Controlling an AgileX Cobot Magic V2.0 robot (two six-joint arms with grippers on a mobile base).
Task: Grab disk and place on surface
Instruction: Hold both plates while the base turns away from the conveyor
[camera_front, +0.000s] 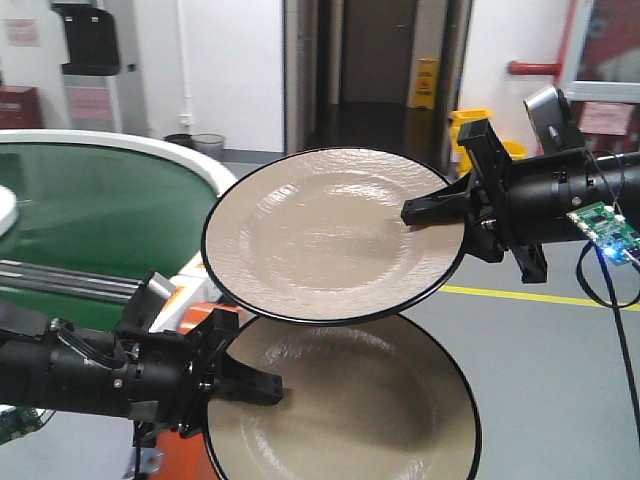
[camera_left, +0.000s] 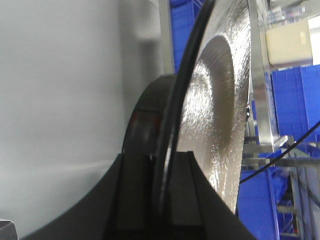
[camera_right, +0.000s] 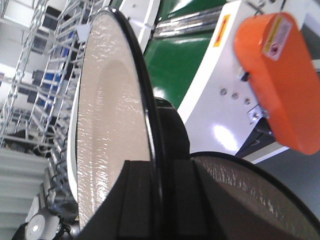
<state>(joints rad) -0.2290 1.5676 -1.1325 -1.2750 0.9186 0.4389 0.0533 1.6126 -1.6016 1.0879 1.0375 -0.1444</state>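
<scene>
Beige glaze with a black rim: that is the upper disk (camera_front: 335, 235), and my right gripper (camera_front: 425, 212) is clenched on its edge, one finger over the glaze and one under it. The disk hangs in the air at a tilt, reaching out ahead of the fingertips. My left gripper (camera_front: 262, 388) is clamped the same way on the rim of a lower disk (camera_front: 370, 400). That one sits directly beneath the first, overlapping it, and as far as I can tell the two are apart.

The tabletop I am meant to set these on is not in any of my views, so I would locate it before going down. Each disk is pinched only at its rim with all its weight ahead of the fingers. I judge it could pivot in the jaws, so I would move slowly and keep each wrist steady. I would draw the two arms apart sideways first, then lower the left disk, so the upper one has nothing to strike. I would let go only once the base rests flat.

The green conveyor belt (camera_front: 100, 200) lies beyond and outboard of the left gripper, with an orange housing (camera_front: 190, 312) just beside that wrist. A loose black cable (camera_front: 598, 275) hangs under the right wrist and could snag on a low pass.
</scene>
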